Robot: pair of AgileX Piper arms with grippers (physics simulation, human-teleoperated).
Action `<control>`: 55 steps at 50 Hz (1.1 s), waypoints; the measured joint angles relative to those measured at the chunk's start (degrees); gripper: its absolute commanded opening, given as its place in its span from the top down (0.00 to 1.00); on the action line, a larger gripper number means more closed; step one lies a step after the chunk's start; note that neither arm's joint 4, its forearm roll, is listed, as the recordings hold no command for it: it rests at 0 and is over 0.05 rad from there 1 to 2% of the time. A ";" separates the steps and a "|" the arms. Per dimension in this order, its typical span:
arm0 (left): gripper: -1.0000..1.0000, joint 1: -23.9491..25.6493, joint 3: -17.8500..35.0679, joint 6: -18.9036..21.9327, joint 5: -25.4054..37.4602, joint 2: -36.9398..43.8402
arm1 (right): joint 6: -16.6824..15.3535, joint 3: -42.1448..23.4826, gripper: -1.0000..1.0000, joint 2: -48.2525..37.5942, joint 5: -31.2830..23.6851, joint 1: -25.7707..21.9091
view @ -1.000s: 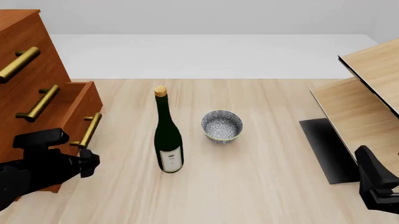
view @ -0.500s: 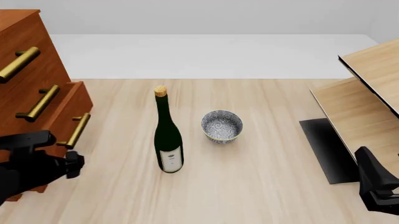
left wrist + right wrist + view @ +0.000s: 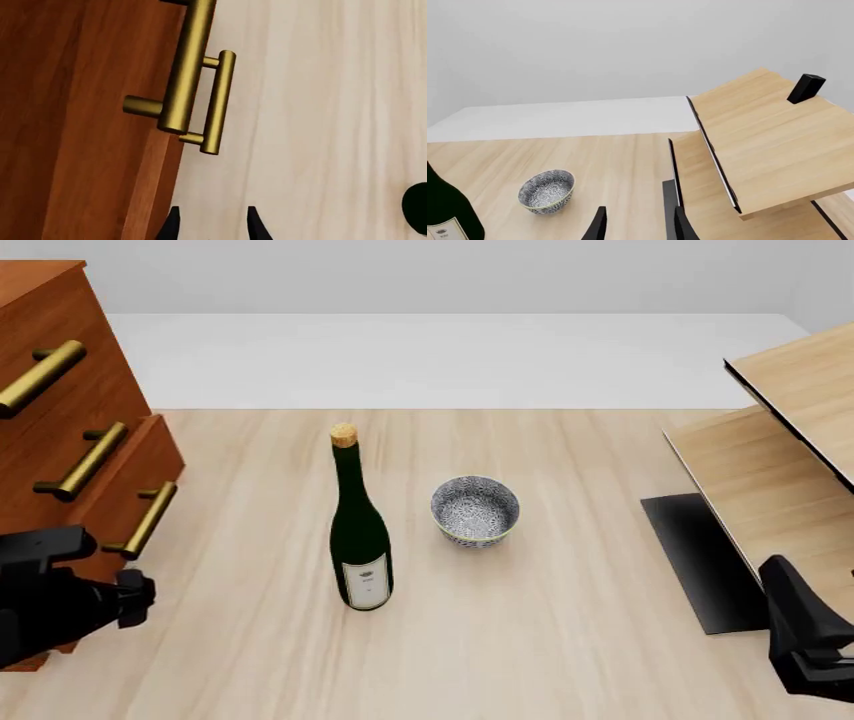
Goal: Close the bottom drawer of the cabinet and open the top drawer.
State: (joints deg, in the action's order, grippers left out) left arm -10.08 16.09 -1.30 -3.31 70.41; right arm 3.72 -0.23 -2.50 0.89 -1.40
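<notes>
The cabinet (image 3: 60, 320) stands at the table's left edge. Its top drawer (image 3: 80, 380) sits flush. The bottom drawer (image 3: 94, 530) sticks out only slightly, its brass handle (image 3: 143, 520) angled toward the table. My left gripper (image 3: 127, 602) hovers just in front of and below that handle, open and holding nothing. In the left wrist view its fingertips (image 3: 173, 224) are spread near the cabinet's wooden face (image 3: 80, 125), with two brass handles (image 3: 217, 100) ahead. My right gripper (image 3: 801, 640) waits open at the near right, fingertips (image 3: 599, 222) apart.
A dark wine bottle (image 3: 358, 530) with a cork stands mid-table, with a patterned bowl (image 3: 474, 510) just right of it. A pale wood shelf unit (image 3: 787, 450) and a black panel (image 3: 701, 560) occupy the right side.
The bottom drawer has slid left into the cabinet, from well pulled out to nearly flush. My left gripper moved left along with it. The right arm stayed still.
</notes>
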 measured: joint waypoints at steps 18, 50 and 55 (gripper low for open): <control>0.00 -3.46 -0.37 3.11 -0.13 -0.60 | 0.05 -0.05 0.00 0.03 -0.06 -0.09; 0.00 -2.92 0.82 3.31 1.29 -1.04 | 0.32 -0.10 0.00 -0.41 0.32 -0.02; 0.00 -1.26 1.15 1.88 1.52 -0.78 | 0.35 -0.10 0.00 -0.49 0.40 -0.01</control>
State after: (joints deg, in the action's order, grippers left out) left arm -11.34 17.24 0.58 -1.79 69.63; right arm 4.08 -0.33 -2.99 1.29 -1.41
